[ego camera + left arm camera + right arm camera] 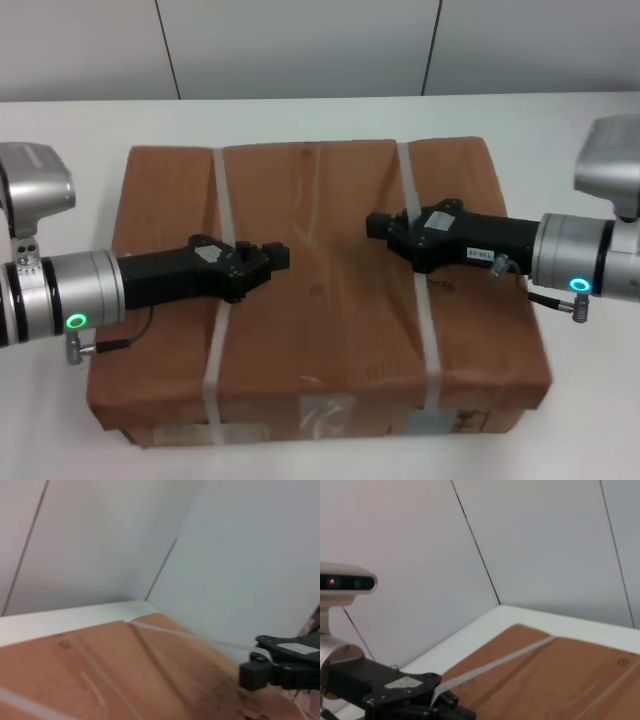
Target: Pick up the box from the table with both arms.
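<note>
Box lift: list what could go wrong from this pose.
1. Both the left gripper and right gripper are over the top of the box, not at its sides, so a squeeze lift has no purchase yet.
2. Coming down, the fingers could snag the plastic straps.
3. The wide box may tilt if the arms rise unevenly.

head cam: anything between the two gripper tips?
Nothing stands there. In the head view, only the bare top of the box shows in the gap between the left gripper and the right gripper.
</note>
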Controlling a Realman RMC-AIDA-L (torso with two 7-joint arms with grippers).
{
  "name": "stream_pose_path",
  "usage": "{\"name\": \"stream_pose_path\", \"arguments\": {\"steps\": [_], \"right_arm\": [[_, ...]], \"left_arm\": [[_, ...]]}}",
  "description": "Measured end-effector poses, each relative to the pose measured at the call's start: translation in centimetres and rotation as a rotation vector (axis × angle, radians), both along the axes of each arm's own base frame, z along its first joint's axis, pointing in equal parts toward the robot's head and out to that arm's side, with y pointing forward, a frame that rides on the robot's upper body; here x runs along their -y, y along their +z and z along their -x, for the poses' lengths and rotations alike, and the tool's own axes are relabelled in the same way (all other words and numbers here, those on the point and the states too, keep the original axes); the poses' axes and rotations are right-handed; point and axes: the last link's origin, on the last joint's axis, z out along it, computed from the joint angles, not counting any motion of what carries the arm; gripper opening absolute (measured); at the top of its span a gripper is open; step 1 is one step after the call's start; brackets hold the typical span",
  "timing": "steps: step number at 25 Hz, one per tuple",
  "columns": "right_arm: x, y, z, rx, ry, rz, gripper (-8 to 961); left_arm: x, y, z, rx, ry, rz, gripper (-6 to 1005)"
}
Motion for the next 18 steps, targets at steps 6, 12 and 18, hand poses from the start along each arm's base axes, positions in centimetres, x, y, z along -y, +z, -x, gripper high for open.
{"name": "stream_pose_path", "arguments": {"steps": [6,12,18], "right_arm": [[0.3,0.7,-0.2,-0.039,0.006,-0.034,14],[0.9,0.9,-0.3,-0.062,0.028,-0.045,11],[1.6,1.6,-0.3,-0.131,0.044,-0.085,11]], "left_arm": [[0.4,0.6,-0.4,0.031,-0.058,-0.01,82],[0.6,1.6,-0.6,0.071,-0.092,-0.027,82],[0.8,2.4,-0.8,0.096,-0.112,-0.033,81]]}}
